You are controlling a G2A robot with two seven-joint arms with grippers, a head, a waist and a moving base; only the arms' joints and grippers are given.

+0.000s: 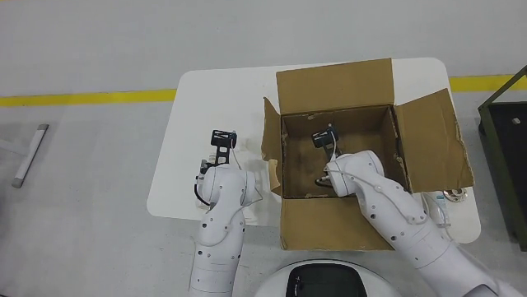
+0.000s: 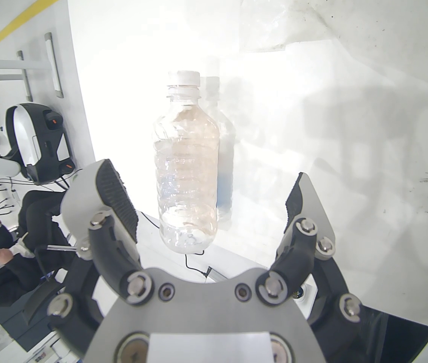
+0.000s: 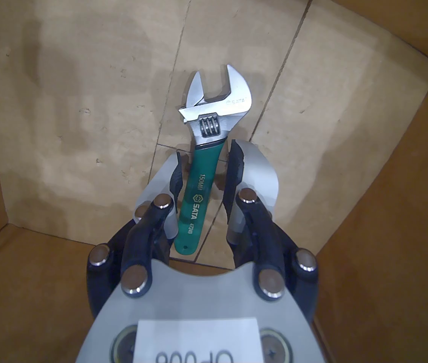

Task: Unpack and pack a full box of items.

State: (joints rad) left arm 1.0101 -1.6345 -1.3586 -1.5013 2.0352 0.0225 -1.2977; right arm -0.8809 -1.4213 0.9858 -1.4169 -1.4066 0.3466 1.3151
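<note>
Inside the box, the right hand narrowly straddles the wrench, likely heavy, rigid steel; grip the green handle mid-length.

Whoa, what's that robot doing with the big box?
It is working with a brown cardboard box on a white table. Its right gripper is down inside the box. Its jaws are open on either side of a silver adjustable wrench with a green handle, which lies on the box floor. Its left gripper is over the table beside the box, jaws open above a clear plastic bottle with a white cap lying there.
</note>
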